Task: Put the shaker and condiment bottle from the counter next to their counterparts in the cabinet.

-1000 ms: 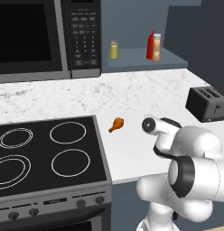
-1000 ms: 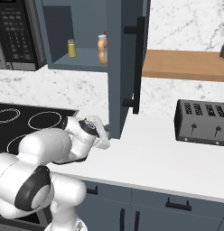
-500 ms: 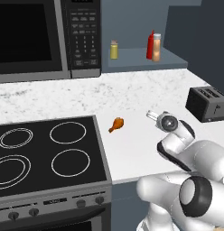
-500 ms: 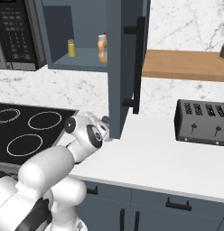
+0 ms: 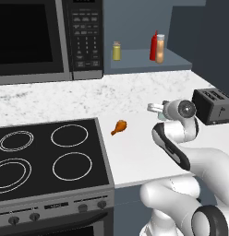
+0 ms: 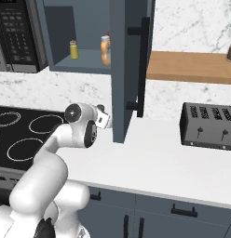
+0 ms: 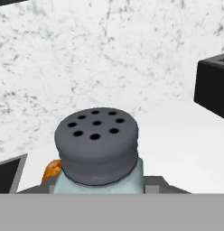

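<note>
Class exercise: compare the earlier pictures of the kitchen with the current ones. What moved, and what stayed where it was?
The arm has swung and lifted, carrying the end effector up and toward the back wall. It keeps the shaker clamped between its fingers. Unchanged: the chicken drumstick on the counter, the toaster, and in the cabinet the yellow shaker, red squeeze bottle and condiment bottle.

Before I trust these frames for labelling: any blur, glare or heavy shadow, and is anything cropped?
Hand view: the shaker is sharp, its cap holes crisp, its lower body cut off at the bottom. Left base view: even light, no glare, the cabinet readable. Right base view: soft shade under the toaster, nothing blurred.
</note>
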